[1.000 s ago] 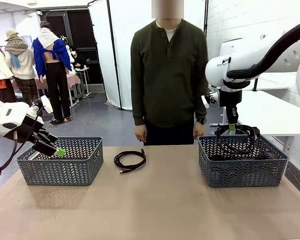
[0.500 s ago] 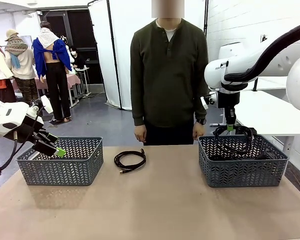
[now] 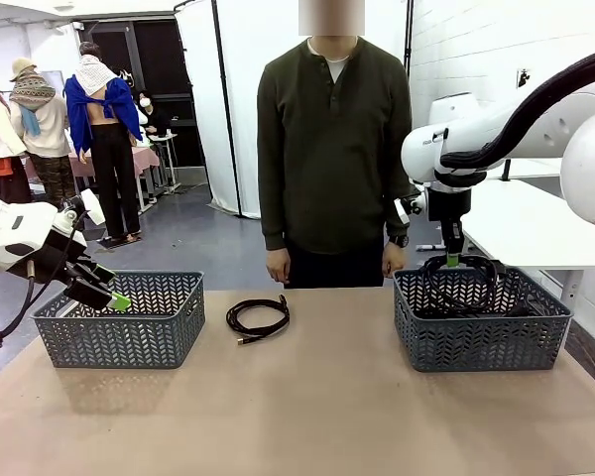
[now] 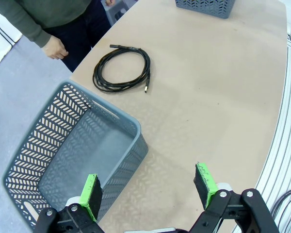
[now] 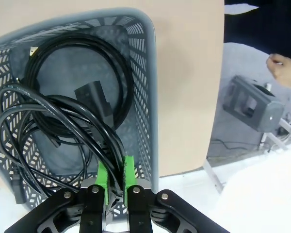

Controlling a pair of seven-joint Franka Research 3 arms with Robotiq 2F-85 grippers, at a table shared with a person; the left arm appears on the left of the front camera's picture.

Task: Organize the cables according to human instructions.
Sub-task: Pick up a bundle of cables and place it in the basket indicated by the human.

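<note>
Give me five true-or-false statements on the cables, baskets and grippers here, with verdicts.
1. The right gripper is shut on a cable over the right basket. True.
2. A coiled cable lies in the left basket. False: the loose coil lies on the table between the two baskets.
3. The left gripper is open. True.
4. The person holds a cable. False: both hands hang empty at the table's far edge.
5. A second coil lies on the right basket's floor. True.
</note>
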